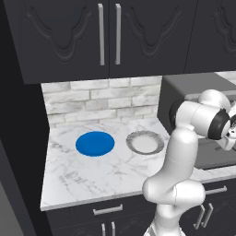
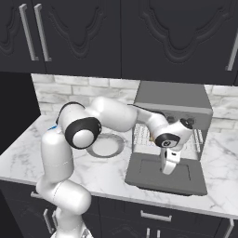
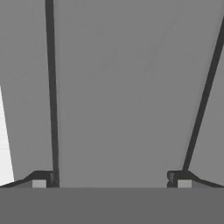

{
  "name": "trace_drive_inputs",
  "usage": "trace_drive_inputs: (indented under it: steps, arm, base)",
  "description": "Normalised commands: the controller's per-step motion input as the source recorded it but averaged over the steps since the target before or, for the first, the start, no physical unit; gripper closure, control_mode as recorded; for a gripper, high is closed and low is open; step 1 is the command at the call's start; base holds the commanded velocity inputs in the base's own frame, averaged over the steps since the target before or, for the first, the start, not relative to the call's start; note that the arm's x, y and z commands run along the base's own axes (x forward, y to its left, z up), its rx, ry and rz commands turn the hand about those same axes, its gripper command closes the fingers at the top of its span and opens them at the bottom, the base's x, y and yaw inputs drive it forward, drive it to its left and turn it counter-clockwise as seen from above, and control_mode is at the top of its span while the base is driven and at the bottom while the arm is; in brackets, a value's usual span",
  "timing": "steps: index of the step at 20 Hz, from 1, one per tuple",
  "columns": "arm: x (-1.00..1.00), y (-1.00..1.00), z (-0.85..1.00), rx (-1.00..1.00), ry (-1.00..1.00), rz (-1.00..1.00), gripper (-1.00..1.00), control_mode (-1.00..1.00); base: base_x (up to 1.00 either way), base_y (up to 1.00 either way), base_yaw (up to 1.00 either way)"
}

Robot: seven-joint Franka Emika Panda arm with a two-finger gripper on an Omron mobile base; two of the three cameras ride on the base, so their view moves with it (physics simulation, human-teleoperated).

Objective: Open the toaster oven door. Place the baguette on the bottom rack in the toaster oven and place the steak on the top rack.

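Toaster oven (image 2: 173,100) sits on the marble counter (image 1: 83,175), right of the two plates, against the brick backsplash. Toaster oven door (image 2: 166,174) is folded all the way down, lying flat out over the counter toward the front edge, window panel facing up. Wire racks (image 2: 142,135) visible inside the open cavity.

Arm reaches across from the left, wrist bent down over the door. Gripper (image 2: 169,170) points straight down at the door's window panel, tips very near or on it; can't tell which. From the hand view: both fingertips (image 3: 39,180) spread wide, nothing between them, flat grey door panel directly ahead with two dark lines running along it. Jaws fully apart, holding nothing.

On the counter left of the oven: blue plate (image 1: 95,143) and a grey-rimmed plate (image 1: 145,142), side by side, not touching. In the right base view the arm's elbow covers part of the grey-rimmed plate.

Baguette and steak: can't spot either from here.

Dark upper cabinets (image 1: 92,32) above, dark drawers (image 2: 153,216) below the counter.
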Motion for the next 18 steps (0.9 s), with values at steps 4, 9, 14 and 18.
trace_drive_inputs:
  steps: [4, 9, 14, 18]
  arm:
    - [0.54, 0.12, 0.14, 0.00, 0.01, 0.00, -1.00, -1.00]
    - [0.53, 0.10, 0.17, 0.00, 0.08, 0.00, -1.00, -1.00]
    - [0.56, 0.15, 0.13, 0.00, 0.08, 0.00, -1.00, -1.00]
    - [0.01, 0.10, 0.18, -0.02, 0.00, 0.02, -1.00, -1.00]
  base:
    - [0.00, 0.00, 0.00]
    - [0.00, 0.00, 0.00]
    - [0.00, 0.00, 0.00]
    - [0.00, 0.00, 0.00]
